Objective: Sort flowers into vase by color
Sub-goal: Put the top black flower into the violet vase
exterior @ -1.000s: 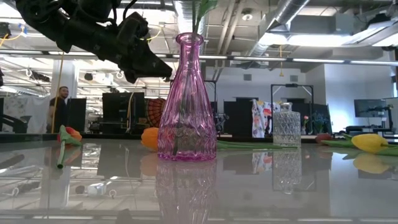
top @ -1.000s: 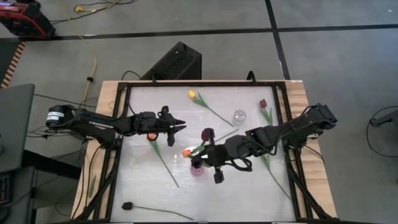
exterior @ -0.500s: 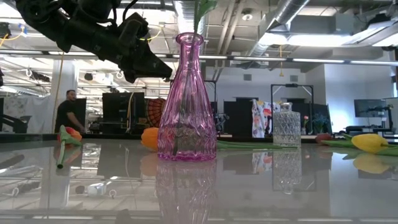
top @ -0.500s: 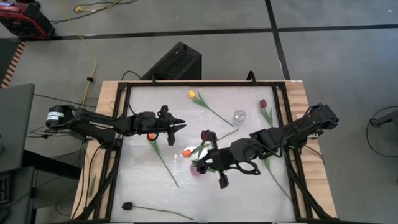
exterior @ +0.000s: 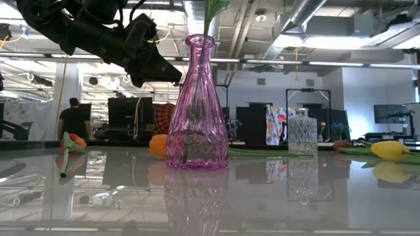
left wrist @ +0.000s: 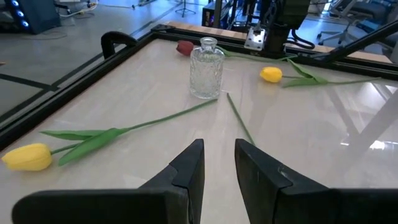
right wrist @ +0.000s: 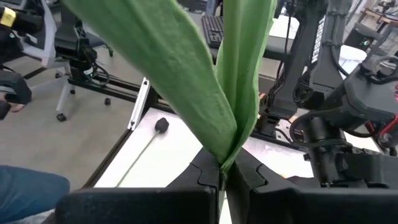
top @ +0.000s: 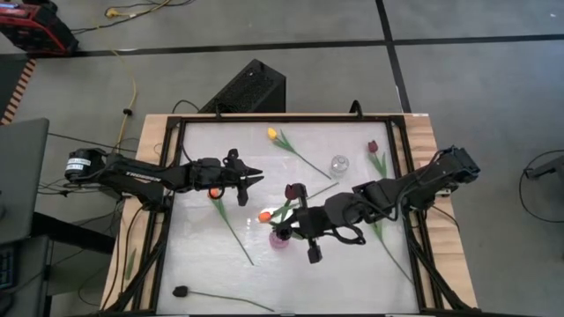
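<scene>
A pink glass vase [top: 278, 239] [exterior: 197, 105] stands near the table's middle. Above it my right gripper [top: 286, 226] [right wrist: 221, 176] is shut on a dark maroon tulip [top: 293, 190], whose green leaf [exterior: 211, 10] rises out of the vase's neck. To the left, my left gripper [top: 257, 179] [left wrist: 219, 163] hovers open and holds nothing. One orange-red tulip [top: 216, 193] lies under it and another [top: 263, 215] lies beside the vase. A yellow tulip [top: 273, 134] lies at the back. My right gripper pinches the tulip between its two fingers where the long green leaves meet the stem [right wrist: 227, 155]. The leaves stand up from the fingers. In the low view the lower part goes down into the pink vase's mouth [exterior: 200, 39]; the head is lifted clear.
A small clear glass vase [top: 338, 165] [left wrist: 206, 73] stands at the back right. A maroon tulip [top: 374, 148] lies beyond it, another yellow tulip [left wrist: 271, 74] lies by my right arm, and a dark tulip [top: 180, 291] lies at the near left. A black frame [top: 176, 176] rims the table.
</scene>
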`<state>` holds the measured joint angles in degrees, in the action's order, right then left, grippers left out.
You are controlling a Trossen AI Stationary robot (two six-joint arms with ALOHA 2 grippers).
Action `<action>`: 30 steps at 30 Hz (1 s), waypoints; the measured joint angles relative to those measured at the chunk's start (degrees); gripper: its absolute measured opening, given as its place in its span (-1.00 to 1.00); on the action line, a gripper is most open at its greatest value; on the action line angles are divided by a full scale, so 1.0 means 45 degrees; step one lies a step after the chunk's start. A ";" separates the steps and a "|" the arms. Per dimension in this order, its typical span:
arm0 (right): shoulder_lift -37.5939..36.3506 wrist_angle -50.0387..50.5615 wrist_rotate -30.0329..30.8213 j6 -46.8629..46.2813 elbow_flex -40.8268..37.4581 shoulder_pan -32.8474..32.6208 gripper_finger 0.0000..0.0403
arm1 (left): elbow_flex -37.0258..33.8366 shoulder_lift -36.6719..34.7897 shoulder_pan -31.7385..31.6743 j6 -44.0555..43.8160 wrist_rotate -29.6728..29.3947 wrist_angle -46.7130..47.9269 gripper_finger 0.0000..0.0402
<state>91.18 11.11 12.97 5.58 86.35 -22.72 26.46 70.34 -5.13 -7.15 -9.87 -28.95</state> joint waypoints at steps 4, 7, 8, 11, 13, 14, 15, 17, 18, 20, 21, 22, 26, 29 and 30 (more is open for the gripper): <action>0.0000 -0.0086 0.0000 -0.0334 -0.0128 0.0010 -0.82 | 0.0000 0.0002 0.0000 0.0097 0.0000 0.0000 -0.62; 0.0000 -0.0682 0.0005 -0.0344 -0.0632 0.0083 -0.82 | 0.0000 0.0002 0.0000 0.0100 0.0005 0.0000 -0.62; 0.0005 -0.0997 0.0000 -0.0349 -0.0861 0.0106 -0.82 | 0.0000 0.0000 0.0000 0.0100 0.0000 -0.0003 -0.62; 0.0010 -0.1576 -0.0005 -0.0373 -0.1312 0.0169 -0.82 | 0.0000 0.0002 0.0000 0.0091 0.0005 0.0005 -0.62; 0.0010 -0.1605 0.0008 -0.0340 -0.1450 0.0188 -0.82 | 0.0000 -0.0001 0.0000 0.0000 0.0005 0.0021 -0.62; 0.0010 -0.1650 0.0010 -0.0329 -0.1533 0.0189 -0.81 | 0.0000 0.0002 0.0000 -0.0069 0.0007 0.0063 -0.62; 0.0010 -0.1589 0.0012 -0.0401 -0.1597 0.0194 -0.81 | 0.0000 0.0002 0.0000 -0.0130 0.0005 0.0102 -0.62; 0.0010 -0.1579 0.0044 -0.0763 -0.1689 0.0197 -0.79 | 0.0000 0.0002 0.0000 -0.0167 0.0010 0.0204 -0.62; 0.0010 -0.1569 0.0044 -0.0975 -0.1768 0.0262 -0.77 | 0.0000 0.0002 0.0000 -0.0187 0.0005 0.0263 -0.62; 0.0010 -0.1445 -0.0030 -0.1321 -0.1842 0.0367 -0.71 | 0.0000 0.0002 0.0000 -0.0247 0.0010 0.0308 -0.62; 0.0010 -0.1247 -0.0179 -0.1514 -0.1851 0.0459 -0.68 | 0.0000 0.0002 0.0000 -0.0300 0.0010 0.0311 -0.62; 0.0010 -0.0981 -0.0250 -0.1701 -0.1863 0.0534 -0.64 | 0.0000 0.0002 0.0000 -0.0343 0.0010 0.0311 -0.62; 0.0010 -0.0104 -0.0761 -0.2267 -0.1870 0.0793 -0.43 | 0.0000 0.0002 0.0000 -0.0356 0.0010 0.0306 -0.62; 0.0010 0.0733 -0.1586 -0.2584 -0.1773 0.0956 -0.20 | 0.0000 0.0002 0.0000 -0.0366 0.0010 0.0308 -0.62; 0.0010 0.1239 -0.1764 -0.2645 -0.1632 0.0994 -0.11 | 0.0000 0.0002 0.0000 -0.0368 0.0010 0.0308 -0.62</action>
<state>91.22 16.69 5.04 -6.33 79.00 -18.25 26.46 70.35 -5.13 -8.80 -9.82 -27.57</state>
